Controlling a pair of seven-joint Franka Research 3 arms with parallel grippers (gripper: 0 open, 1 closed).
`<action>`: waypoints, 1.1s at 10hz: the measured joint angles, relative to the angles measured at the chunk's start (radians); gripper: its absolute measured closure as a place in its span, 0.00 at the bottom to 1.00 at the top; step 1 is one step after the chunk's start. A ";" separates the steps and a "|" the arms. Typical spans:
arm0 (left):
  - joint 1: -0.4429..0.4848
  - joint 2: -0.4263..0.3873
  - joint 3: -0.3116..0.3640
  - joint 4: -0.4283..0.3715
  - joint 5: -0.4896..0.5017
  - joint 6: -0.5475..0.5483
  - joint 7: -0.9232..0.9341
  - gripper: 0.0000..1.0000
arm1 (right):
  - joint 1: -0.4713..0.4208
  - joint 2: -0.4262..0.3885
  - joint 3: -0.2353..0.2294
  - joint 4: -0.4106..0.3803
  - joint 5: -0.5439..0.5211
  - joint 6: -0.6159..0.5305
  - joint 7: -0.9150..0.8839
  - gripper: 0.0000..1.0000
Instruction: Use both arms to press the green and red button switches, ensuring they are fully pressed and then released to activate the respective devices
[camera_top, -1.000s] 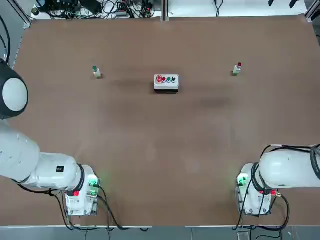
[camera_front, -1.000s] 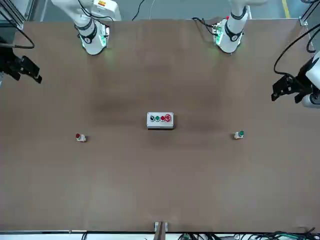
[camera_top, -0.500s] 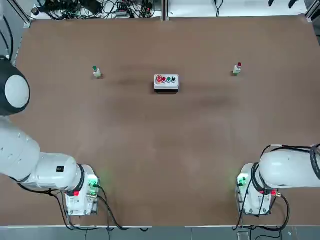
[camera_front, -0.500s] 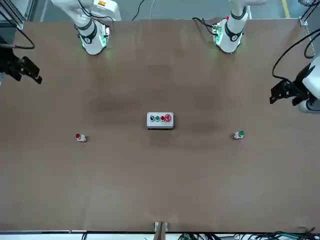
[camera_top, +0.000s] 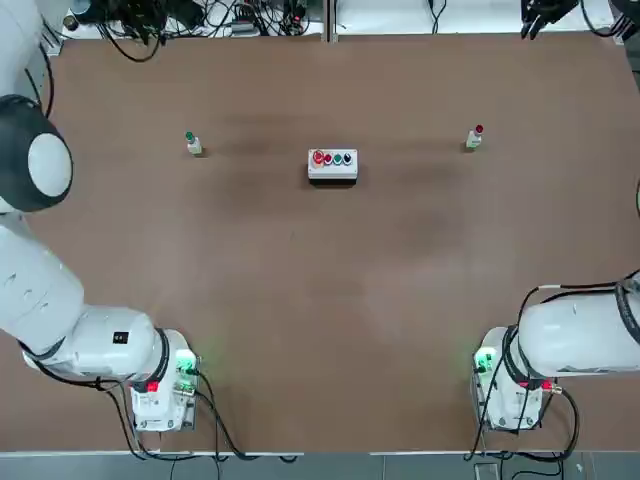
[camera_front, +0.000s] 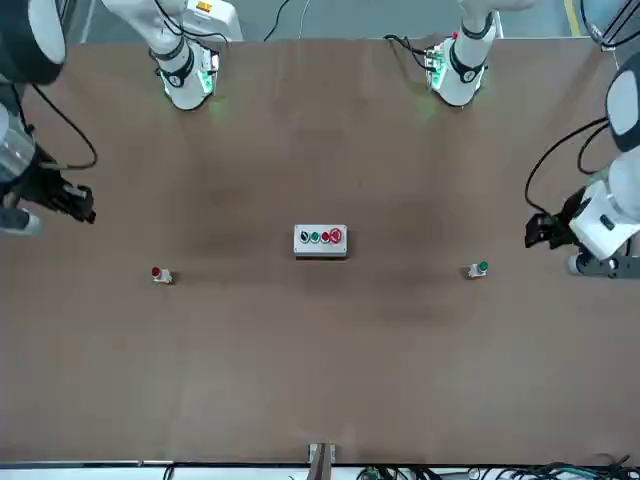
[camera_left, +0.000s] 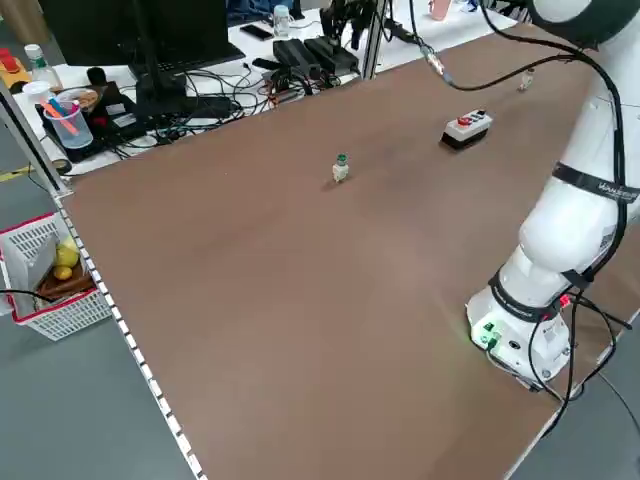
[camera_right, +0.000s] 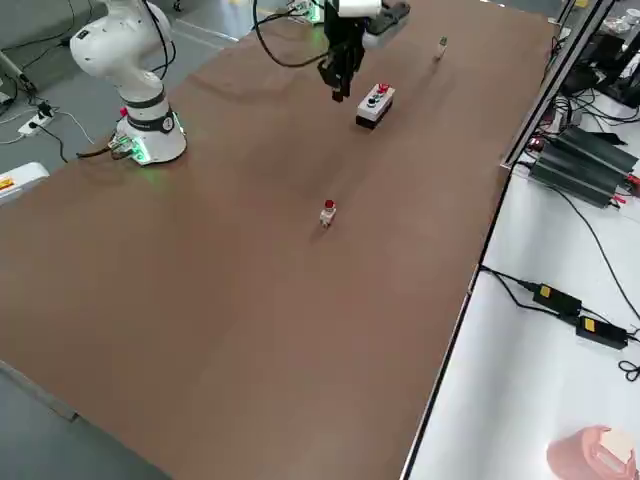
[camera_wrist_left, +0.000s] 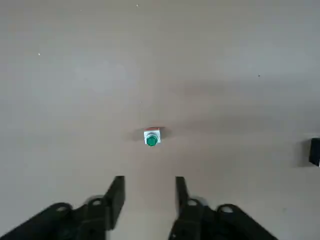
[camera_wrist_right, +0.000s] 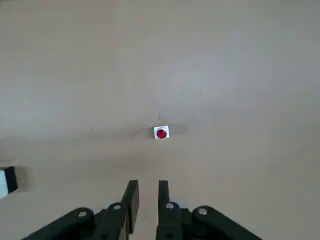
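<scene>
1. Top view: brown table (camera_top: 320, 300) carries the green button switch (camera_top: 192, 144) at left, the red button switch (camera_top: 475, 137) at right, and a white button box (camera_top: 332, 164) between them; nothing blocks either.
2. Front view: left gripper (camera_front: 537, 230) hangs high near the green stub, right gripper (camera_front: 82, 205) above the table's other side.
3. Left side view: tangled cables (camera_left: 200, 90) and a white basket (camera_left: 50, 280) beyond the edge.
4. Wrist views: left fingers (camera_wrist_left: 116, 192) spread apart; right fingers (camera_wrist_right: 131, 197) parted only narrowly, empty.
</scene>
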 joint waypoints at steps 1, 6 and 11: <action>0.000 0.004 0.000 -0.046 0.000 0.052 0.000 0.62 | 0.000 0.027 0.000 0.000 -0.006 0.023 0.000 0.81; 0.000 0.000 0.000 -0.321 0.000 0.361 0.000 0.87 | 0.001 0.156 -0.001 -0.042 -0.022 0.108 -0.001 0.96; -0.004 0.030 -0.002 -0.464 0.011 0.466 0.004 0.99 | 0.001 0.188 0.002 -0.176 -0.022 0.272 -0.012 0.99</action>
